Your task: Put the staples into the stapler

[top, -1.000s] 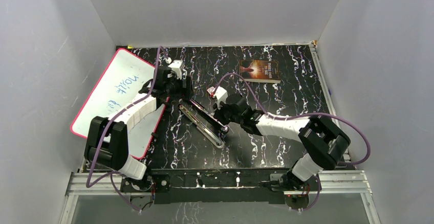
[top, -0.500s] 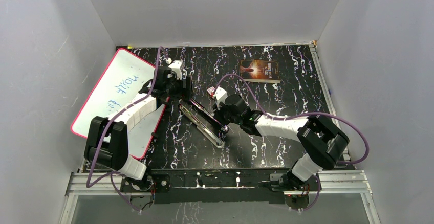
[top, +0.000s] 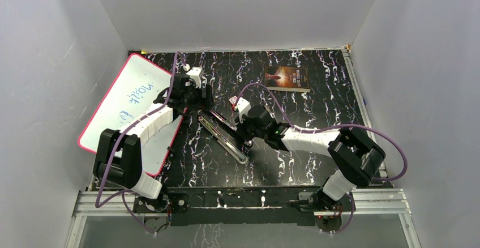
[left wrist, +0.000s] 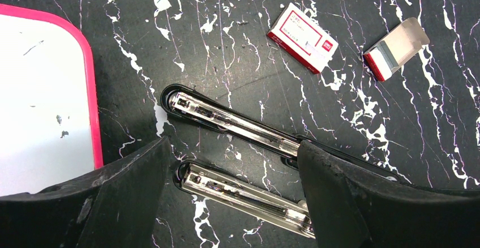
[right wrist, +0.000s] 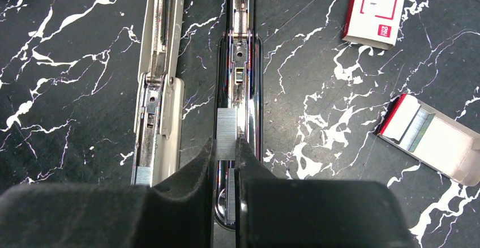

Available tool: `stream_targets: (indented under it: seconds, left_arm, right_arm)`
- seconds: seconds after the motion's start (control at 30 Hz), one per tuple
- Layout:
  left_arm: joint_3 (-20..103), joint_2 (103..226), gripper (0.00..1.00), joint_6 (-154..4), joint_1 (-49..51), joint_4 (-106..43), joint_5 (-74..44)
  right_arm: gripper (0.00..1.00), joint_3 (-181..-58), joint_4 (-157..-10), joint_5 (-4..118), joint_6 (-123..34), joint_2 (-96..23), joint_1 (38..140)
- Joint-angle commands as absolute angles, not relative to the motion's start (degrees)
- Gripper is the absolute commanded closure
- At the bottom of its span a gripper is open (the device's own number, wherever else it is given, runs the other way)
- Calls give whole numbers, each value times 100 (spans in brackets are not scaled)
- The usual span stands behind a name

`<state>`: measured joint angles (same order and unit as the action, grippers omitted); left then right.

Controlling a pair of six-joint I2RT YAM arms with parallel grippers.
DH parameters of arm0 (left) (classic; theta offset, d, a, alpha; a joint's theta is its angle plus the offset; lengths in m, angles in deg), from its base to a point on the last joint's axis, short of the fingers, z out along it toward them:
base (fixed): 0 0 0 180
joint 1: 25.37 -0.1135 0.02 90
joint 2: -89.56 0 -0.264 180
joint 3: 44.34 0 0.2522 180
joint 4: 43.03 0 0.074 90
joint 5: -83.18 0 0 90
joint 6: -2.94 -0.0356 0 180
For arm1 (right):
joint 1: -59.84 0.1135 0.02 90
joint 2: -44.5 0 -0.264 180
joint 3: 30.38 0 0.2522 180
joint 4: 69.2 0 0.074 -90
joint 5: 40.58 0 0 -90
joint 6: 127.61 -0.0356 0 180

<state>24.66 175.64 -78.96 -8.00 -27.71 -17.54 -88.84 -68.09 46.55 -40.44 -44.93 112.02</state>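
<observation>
Staples [right wrist: 226,133] pinched in the right claw [right wrist: 225,146] over an open stapler [right wrist: 244,61]; left claw [left wrist: 232,149] wide open, empty.

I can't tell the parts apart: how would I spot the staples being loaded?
On the marbled table lie two opened staplers with long rails. The right fingers pinch the staples: a short, dull ribbed grey strip, unlike the long shiny rails.

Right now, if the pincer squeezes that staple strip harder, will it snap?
Probably: the staple strip looks like thin joined pieces, stiff but brittle. It seems very light, since the right pincer holds it by one end. Smooth metal may slip.
</observation>
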Motion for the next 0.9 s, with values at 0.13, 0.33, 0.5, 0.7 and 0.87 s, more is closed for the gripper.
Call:
stream_targets:
  seconds: [0.13,0.33,0.5,0.7,0.87]
  left_arm:
    - [2662,17530,19,-7940,-832,-2739,-1787]
    - [2681,17551,19,-7946,-832,-2715,-1798]
    - [2682,17551,19,-7950,-832,-2712,-1807]
    - [2685,17553,19,-7950,-831,-2711,-1807]
    - [2690,17560,19,-7950,-832,-2716,-1812]
  right_arm:
    - [100,-9107,-6762,4505,-4074,-4560,11265]
    - [100,-9133,-6828,4450,-4081,-4594,11268]
    - [100,-9150,-6839,4466,-4088,-4636,11271]
    - [100,-9168,-6868,4460,-4103,-4683,11275]
    - [100,-9177,-6876,4404,-4128,-4666,11278]
